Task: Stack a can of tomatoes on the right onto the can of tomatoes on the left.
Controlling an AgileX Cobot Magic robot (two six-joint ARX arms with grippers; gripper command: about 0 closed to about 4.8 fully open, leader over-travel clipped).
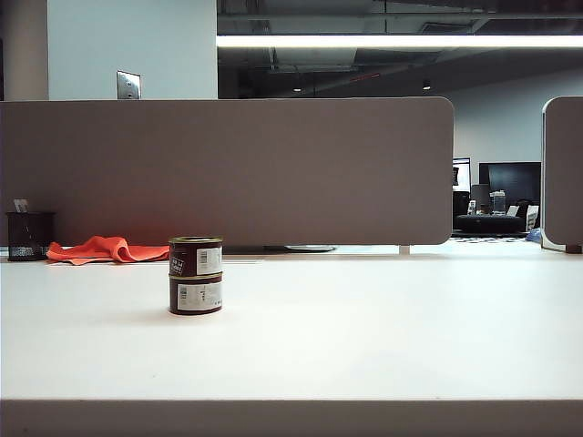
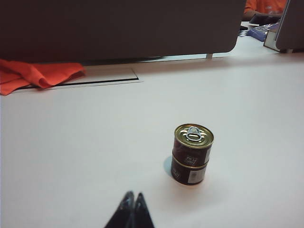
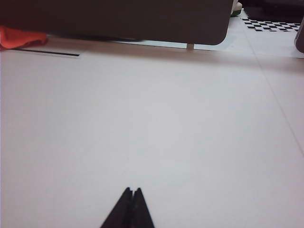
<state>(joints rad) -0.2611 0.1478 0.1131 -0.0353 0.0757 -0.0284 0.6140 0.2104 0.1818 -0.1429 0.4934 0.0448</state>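
Two tomato cans stand stacked on the white desk, left of its middle in the exterior view. The upper can sits on the lower can, upright and squarely centred, so its edge lines up with the one below. Both show white labels facing the camera, and the left wrist view shows the gold lid and pull ring of the upper can above the lower can.

The left gripper hangs above the desk near the stack, apart from it, its fingers pressed together on nothing. The right gripper is over bare desk, well away from the cans, its fingers likewise closed tip to tip and holding nothing.

An orange cloth lies at the back left by the grey partition, beside a dark pen cup.
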